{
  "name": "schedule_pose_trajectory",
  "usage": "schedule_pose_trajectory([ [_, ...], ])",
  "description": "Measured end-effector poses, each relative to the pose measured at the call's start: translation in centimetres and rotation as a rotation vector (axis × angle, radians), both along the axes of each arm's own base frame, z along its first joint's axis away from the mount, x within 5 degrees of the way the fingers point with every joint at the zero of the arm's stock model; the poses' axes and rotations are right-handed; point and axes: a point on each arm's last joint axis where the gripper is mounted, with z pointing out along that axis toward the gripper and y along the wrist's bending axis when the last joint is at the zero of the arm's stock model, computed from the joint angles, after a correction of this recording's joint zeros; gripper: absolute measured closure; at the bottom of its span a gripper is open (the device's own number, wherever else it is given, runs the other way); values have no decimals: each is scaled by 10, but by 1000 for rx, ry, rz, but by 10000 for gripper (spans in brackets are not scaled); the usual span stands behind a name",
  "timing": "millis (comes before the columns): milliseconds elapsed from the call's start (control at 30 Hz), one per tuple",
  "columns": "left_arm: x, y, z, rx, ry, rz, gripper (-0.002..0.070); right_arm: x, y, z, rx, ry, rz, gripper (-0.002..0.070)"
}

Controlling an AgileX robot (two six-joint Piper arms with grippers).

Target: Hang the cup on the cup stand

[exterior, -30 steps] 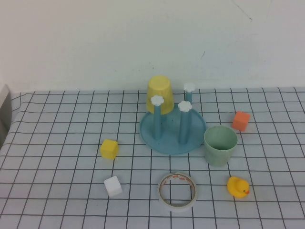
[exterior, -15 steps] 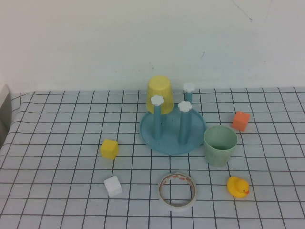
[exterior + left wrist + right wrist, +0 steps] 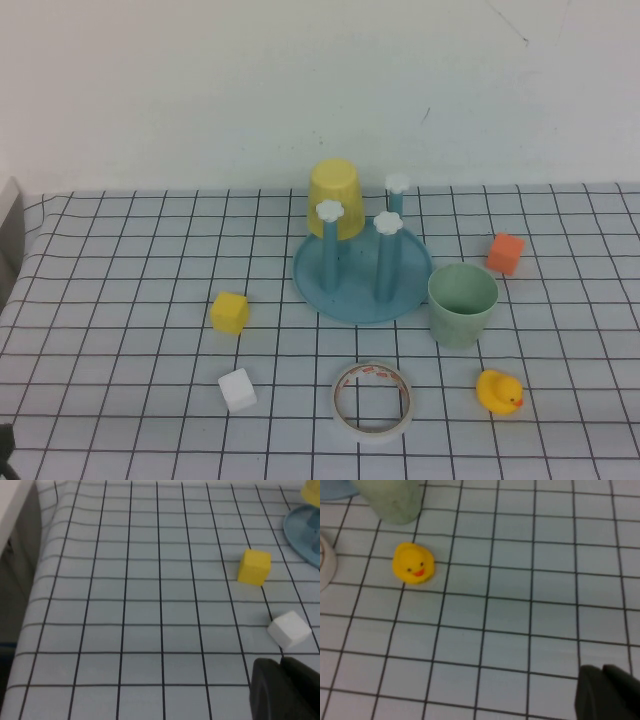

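While the cup (image 3: 463,303) stands upright and mouth-up on the checked cloth (image 3: 120,280), it sits just beside the right edge of the cup stand (image 3: 362,275), apart from every peg. Cup stand: round blue tray, three flower-topped pegs showing; a yellow cup (image 3: 336,198) hangs upside down at its far side. Orange block (image 3: 506,253) lies near the cup on its far right; rubber duck (image 3: 498,391) near it on the robot's side; tape roll (image 3: 373,400) nearer the robot from the stand. Yellow block (image 3: 229,312) and white block (image 3: 238,390) lie left of the stand, well apart from it. Right gripper (image 3: 609,694): only its dark fingertips enter the wrist picture, close together with a thin seam between, holding nothing; duck and the cup's base lie well ahead of the fingers. Left gripper (image 3: 286,689): dark fingertips likewise nearly together, holding nothing, the white block just ahead of them, the yellow block farther, the stand's rim beyond that. A dark scrap of the left arm (image 3: 5,452) shows at the high view's lower-left corner.
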Motion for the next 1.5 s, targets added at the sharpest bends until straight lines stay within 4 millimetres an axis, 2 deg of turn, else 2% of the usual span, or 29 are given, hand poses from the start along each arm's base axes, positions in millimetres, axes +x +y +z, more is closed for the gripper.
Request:
schedule_pose_trajectory([
  [300,2,-3,-9,-7,152,-33,677,12,8,-2,52,121,106,678],
  [533,5,-11,-13,3,347,-131,676,38,8,13,46,173,150,678],
  [733,9,-20,-11,-61,336,-207,676,89,7,34,44,180,203,678],
  [933,11,-23,-7,-58,278,-255,676,150,14,31,42,192,293,677],
  [1033,11,-24,-7,-59,275,-259,677,178,33,28,26,201,376,677],
  [1233,12,-24,-6,-79,261,-252,676,231,97,26,-48,124,548,677],
  [1400,12,-24,-5,-86,252,-250,676,279,116,5,-64,153,563,675],
  [1500,13,-24,-5,-88,247,-248,676,301,121,-13,-79,232,575,616],
])
